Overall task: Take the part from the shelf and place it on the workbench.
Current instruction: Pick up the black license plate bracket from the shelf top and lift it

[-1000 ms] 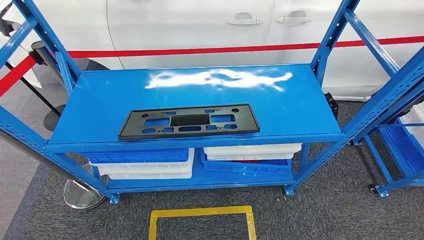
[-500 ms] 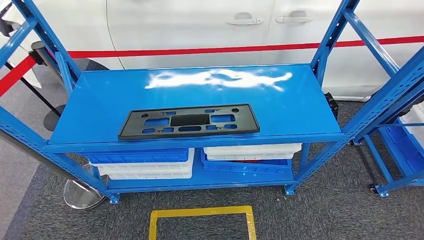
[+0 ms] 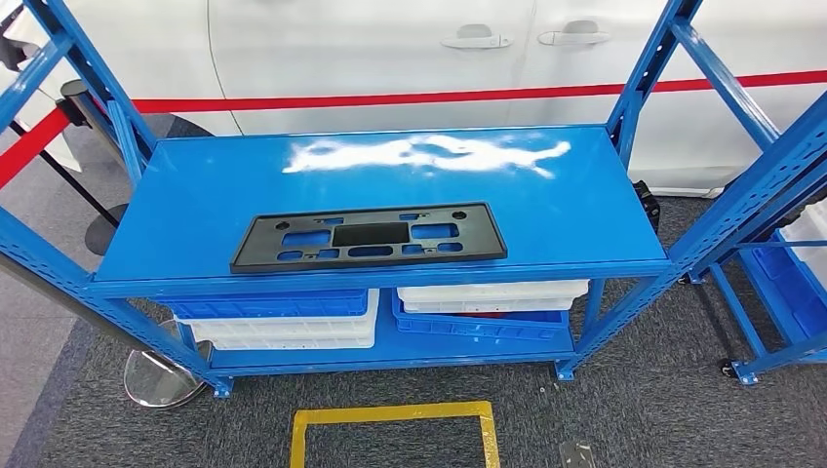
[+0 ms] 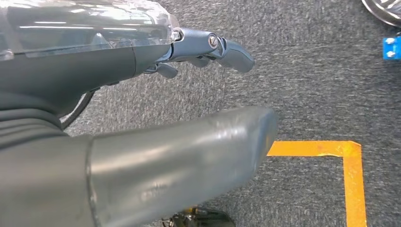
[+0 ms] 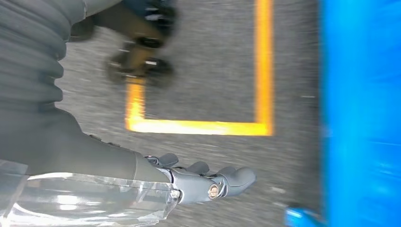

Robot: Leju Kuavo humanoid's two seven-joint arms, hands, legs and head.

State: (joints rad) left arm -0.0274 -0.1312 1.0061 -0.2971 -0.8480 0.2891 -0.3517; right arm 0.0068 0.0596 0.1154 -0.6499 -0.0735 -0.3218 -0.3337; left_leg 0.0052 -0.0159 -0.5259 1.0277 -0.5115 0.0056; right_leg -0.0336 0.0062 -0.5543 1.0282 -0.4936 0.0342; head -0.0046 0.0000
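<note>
Part (image 3: 369, 236), a black slotted panel, lies flat at the shelf's (image 3: 585, 210) six-o'clock edge; left robot hand (image 4: 208, 49) and blurred right robot hand (image 5: 203, 177) apparently spread, empty.

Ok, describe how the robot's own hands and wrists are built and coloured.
The left hand has a clear glossy shell over a dark grey body, blue-grey fingers with a silver screw, a thick scuffed grey thumb and a ribbed grey cover. The right hand looks the same: clear shell, grey ribbed cover, blue-grey fingers, a brass-coloured screw.
</note>
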